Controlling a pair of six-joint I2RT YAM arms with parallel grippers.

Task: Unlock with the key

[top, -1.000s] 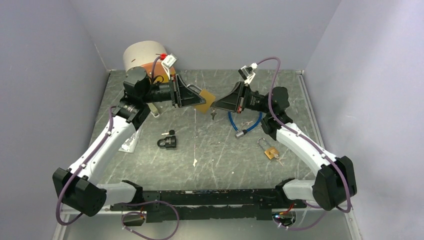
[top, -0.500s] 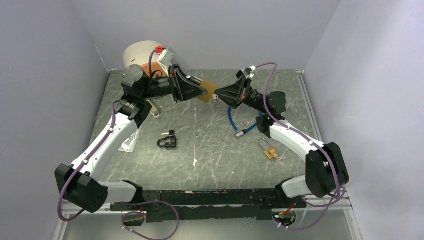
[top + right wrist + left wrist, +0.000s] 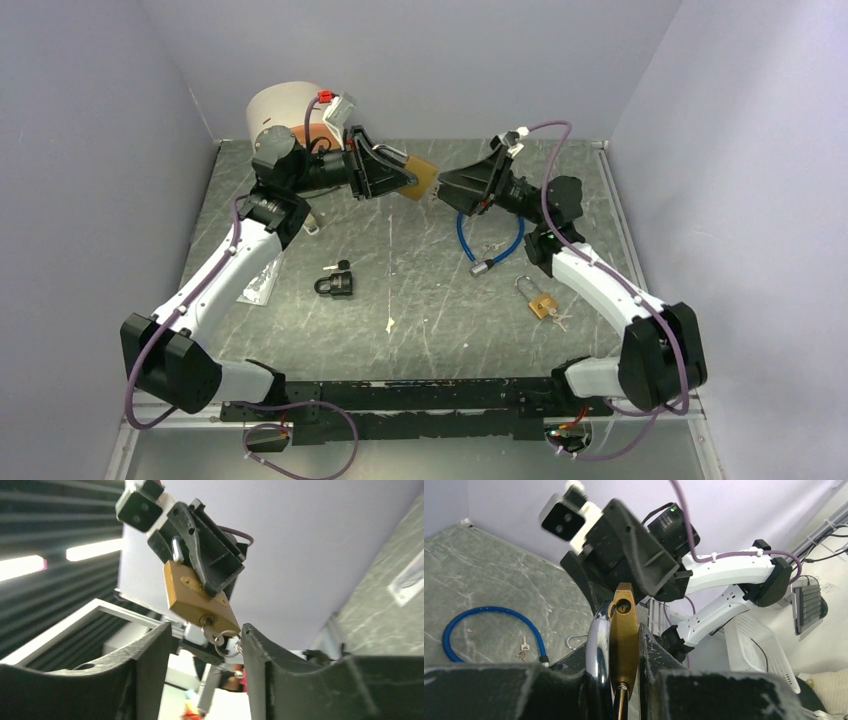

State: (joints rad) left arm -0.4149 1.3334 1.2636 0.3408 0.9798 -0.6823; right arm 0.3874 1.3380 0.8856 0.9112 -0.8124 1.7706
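left gripper (image 3: 397, 180) clamped on brass padlock (image 3: 420, 180), raised mid-air | right gripper (image 3: 445, 187) just let go, jaws now apart | key (image 3: 209, 630) left stuck in its base | whether shackle (image 3: 596, 640) released: cannot tell

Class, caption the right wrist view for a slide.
Left gripper holds up a brass padlock, key inserted, before the open right gripper.

Pale lavender walls (image 3: 400, 60) enclose a grey-green marbled table (image 3: 420, 290) on three sides, under even light. Beyond the enclosure, bright ceiling light strips (image 3: 95, 550) glow, and a white mesh basket (image 3: 756, 647) sits near what may be a keyboard (image 3: 808, 611).
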